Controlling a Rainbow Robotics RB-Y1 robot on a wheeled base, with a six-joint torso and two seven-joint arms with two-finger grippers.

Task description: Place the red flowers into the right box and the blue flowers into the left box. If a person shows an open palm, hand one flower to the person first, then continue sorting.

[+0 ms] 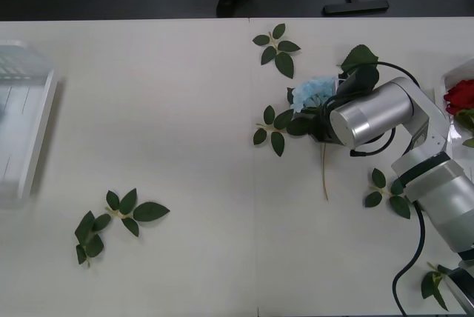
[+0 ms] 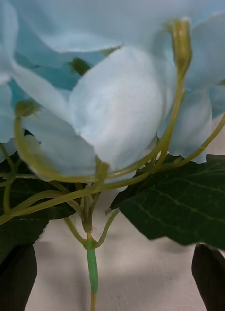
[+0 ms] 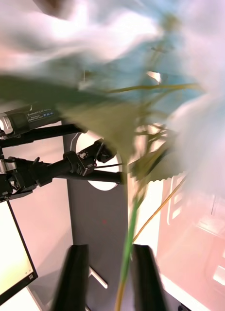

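Silver arm: the right arm is reaching in from the near right side of the table, its wrist bending down over a blue flower
Right gripper: its two black fingers are standing wide apart on either side of the stem just below the pale blue petals, not closing on it
Left gripper: its black fingers are standing open on either side of the thin green stem of another blue flower, whose blurred petals and leaves are crowding the left wrist view
Red flowers: lying in the right box, at the table's right edge, just right of the silver arm
Left box: sitting at the table's left edge, well apart from the silver arm
Leaf sprigs: loose green ones are lying around the arm, beyond it, near its elbow, and far to its left
Writing: a small label on dark equipment behind the left gripper is too blurred to read
Surface: white tabletop with a seam running down its middle
Room: dark floor beyond the table's far edge
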